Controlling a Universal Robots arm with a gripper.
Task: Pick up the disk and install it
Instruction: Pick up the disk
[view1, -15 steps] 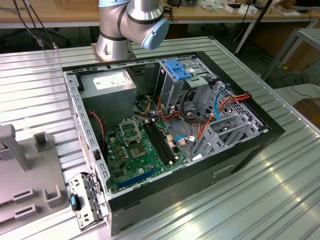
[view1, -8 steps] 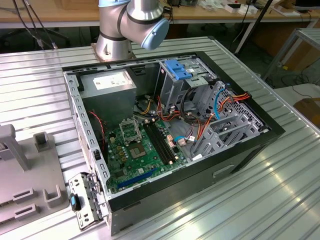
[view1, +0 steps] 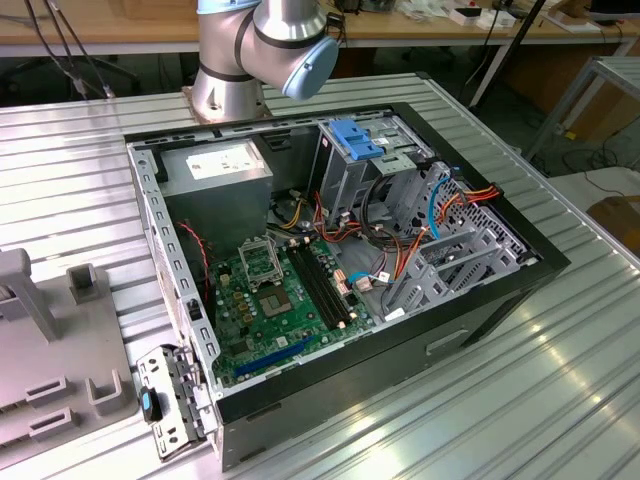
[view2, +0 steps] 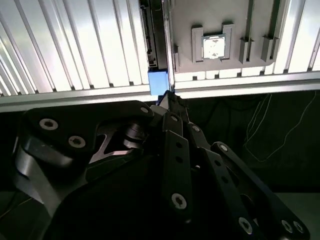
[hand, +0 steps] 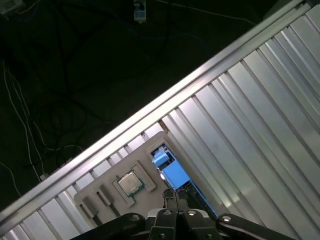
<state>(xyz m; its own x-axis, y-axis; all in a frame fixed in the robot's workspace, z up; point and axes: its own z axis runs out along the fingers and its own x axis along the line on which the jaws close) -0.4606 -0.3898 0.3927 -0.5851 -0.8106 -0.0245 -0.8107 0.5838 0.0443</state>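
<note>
Room for moving is widest over the ribbed silver aluminium table. In the exterior view its long slats lie bare around the open black computer case, which stands mid-table with its green motherboard and grey metal drive cage exposed. A flat grey plastic fixture tray lies on the table at the exterior view's left.

In the first wrist view this tray sits hard by the table's rim rail, beyond which dark floor and loose cables show. The disk, a thin dark slab seen edge-on with a bright blue plastic carrier end, stands in a slot at the tray's end, its blue end towards the rim. A square silver processor chip rests in a pocket just beside it. Bare slats run along the disk's other side.

The grey arm rises from its base near the table's edge behind the case. The black gripper points down at the tray, its tips drawn together with nothing between them. They line up with the disk's blue end; whether they touch it cannot be told.
</note>
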